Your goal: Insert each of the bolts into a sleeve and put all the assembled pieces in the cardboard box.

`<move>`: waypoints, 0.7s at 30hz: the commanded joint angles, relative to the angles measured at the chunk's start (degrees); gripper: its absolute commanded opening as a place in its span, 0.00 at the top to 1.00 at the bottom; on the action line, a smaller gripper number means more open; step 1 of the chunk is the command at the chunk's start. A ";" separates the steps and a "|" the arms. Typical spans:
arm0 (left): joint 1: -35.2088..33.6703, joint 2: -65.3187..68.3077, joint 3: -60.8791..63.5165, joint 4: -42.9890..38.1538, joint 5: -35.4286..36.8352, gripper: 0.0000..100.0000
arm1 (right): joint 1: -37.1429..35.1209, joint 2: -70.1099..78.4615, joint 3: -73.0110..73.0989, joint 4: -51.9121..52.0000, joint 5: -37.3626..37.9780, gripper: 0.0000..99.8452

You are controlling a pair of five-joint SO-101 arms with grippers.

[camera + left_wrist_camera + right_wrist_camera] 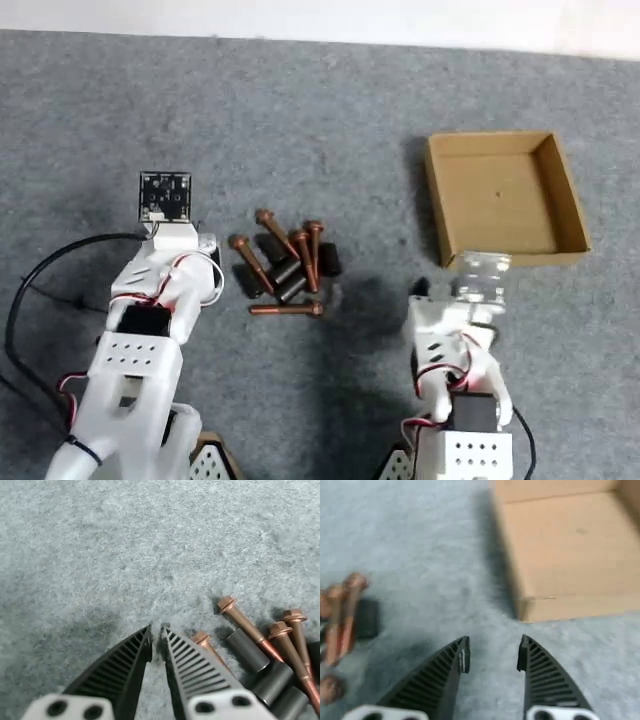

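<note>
Left hand (156,631): tips together, just beside the bolts (305,262).
Right hand (493,646): open, near the cardboard box (503,195).
Sleeves (292,288): dark, among the 5 bolts on the worktop (330,120).

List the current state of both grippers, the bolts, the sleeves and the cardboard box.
left gripper: shut, holding nothing.
right gripper: open, holding nothing.
bolts: lying loose in a heap, none boxed.
sleeves: lying loose among the bolts, none boxed.
cardboard box: open-topped, empty.
</note>
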 commanded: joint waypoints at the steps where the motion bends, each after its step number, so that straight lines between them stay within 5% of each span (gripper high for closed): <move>1: -0.75 0.31 -1.80 0.97 -0.44 0.95 | -8.31 4.26 -8.22 1.19 1.76 0.85; 10: -2.33 0.31 -1.80 0.97 -0.79 0.95 | -23.96 54.64 -42.51 0.92 -3.43 0.85; 21: -3.30 0.40 -1.80 0.97 -0.44 0.95 | -26.24 98.51 -65.10 -1.89 -4.22 0.85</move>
